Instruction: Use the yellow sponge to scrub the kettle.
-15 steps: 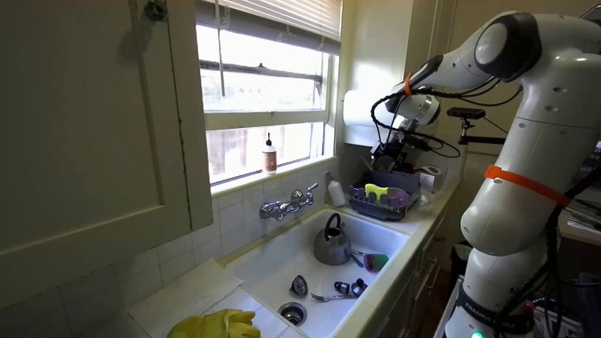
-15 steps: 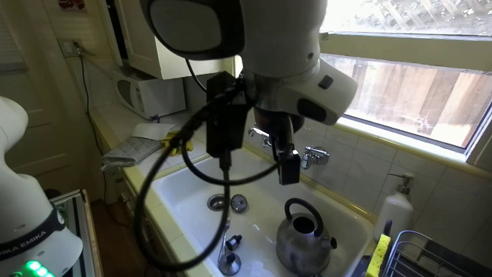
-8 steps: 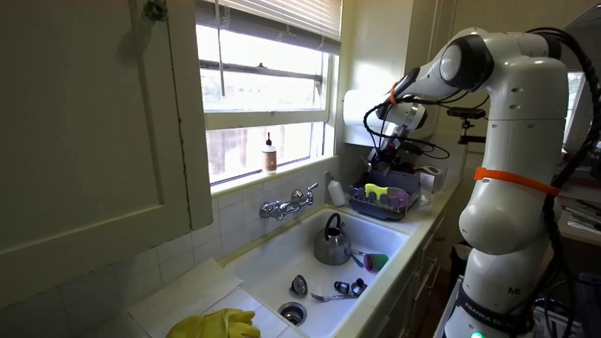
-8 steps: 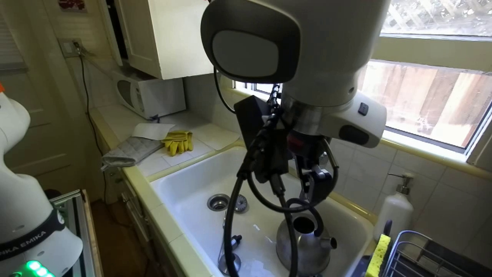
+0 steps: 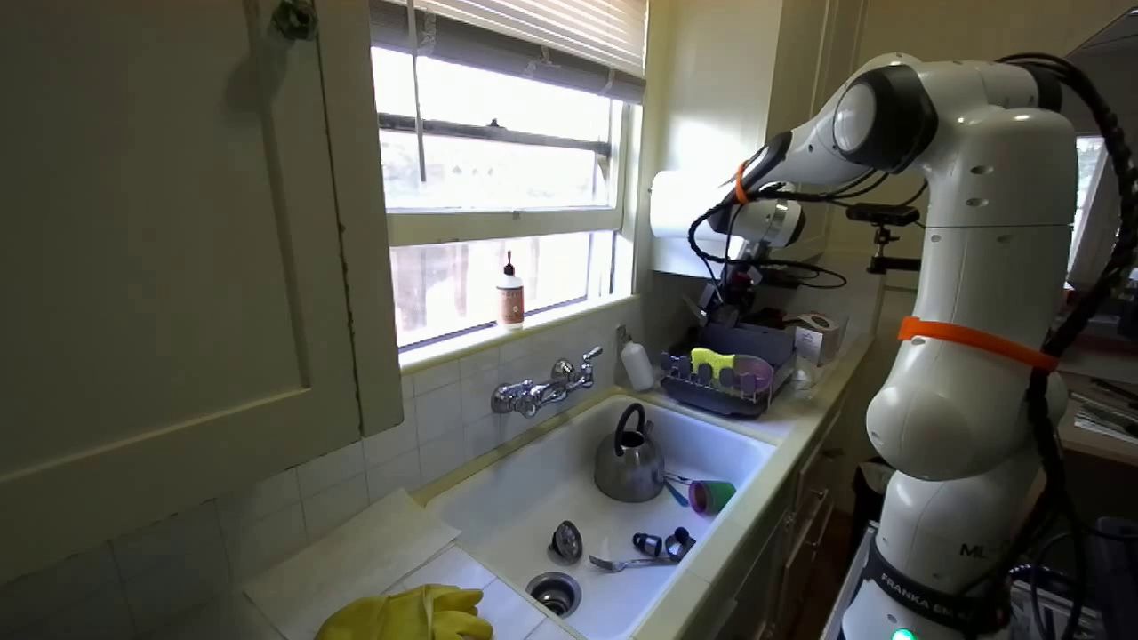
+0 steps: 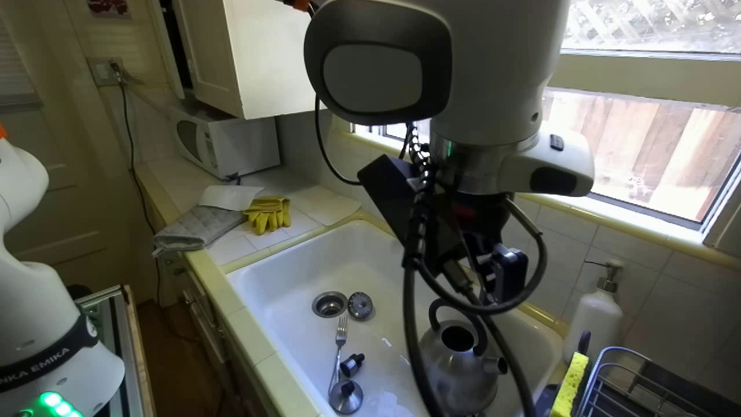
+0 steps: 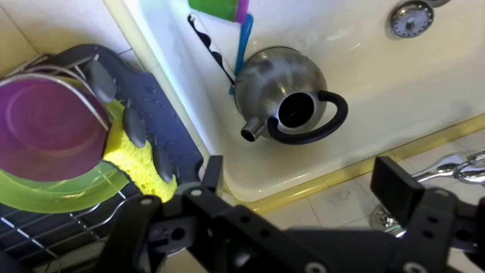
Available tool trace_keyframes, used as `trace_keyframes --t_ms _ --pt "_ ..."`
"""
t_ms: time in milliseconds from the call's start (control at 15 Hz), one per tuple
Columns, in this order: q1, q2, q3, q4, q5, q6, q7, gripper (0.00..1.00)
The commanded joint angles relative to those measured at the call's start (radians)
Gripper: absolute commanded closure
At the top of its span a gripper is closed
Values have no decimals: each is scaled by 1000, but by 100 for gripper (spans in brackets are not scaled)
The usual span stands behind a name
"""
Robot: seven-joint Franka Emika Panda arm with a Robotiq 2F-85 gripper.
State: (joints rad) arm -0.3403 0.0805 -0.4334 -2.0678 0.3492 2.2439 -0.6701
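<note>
The gripper (image 7: 299, 173), its fingers (image 7: 396, 189) spread wide apart, shows at the bottom of the wrist view. At left in that frame, the yellow sponge (image 7: 138, 163) sits along the edge of the dish rack (image 7: 165, 121), beside a purple bowl (image 7: 49, 129). The kettle (image 7: 261, 83) stands in the sink (image 7: 394, 87) at upper centre, its spout (image 7: 253, 129) pointing lower left, its black handle (image 7: 303, 137) lower right.

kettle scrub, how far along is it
Done: apparently no scrubbing; the kettle stands in the sink, the sponge sits at the edge of the rack. In hand: nothing; the gripper is open and empty. Left: grasp the sponge, bring it to the kettle and scrub.
</note>
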Motion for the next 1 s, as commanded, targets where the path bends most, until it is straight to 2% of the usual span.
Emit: trace_keyframes --t_ms 0,333,467,733,933 --pt "-46 27 35 -34 -25 147 -182 0" --pt "-118 104 91 -18 146 262 -515 0" --pt "-142 141 110 2 185 286 -585 0" --pt "-177 206 145 38 198 330 -627 0" --pt "-184 259 164 64 179 408 -555 0"
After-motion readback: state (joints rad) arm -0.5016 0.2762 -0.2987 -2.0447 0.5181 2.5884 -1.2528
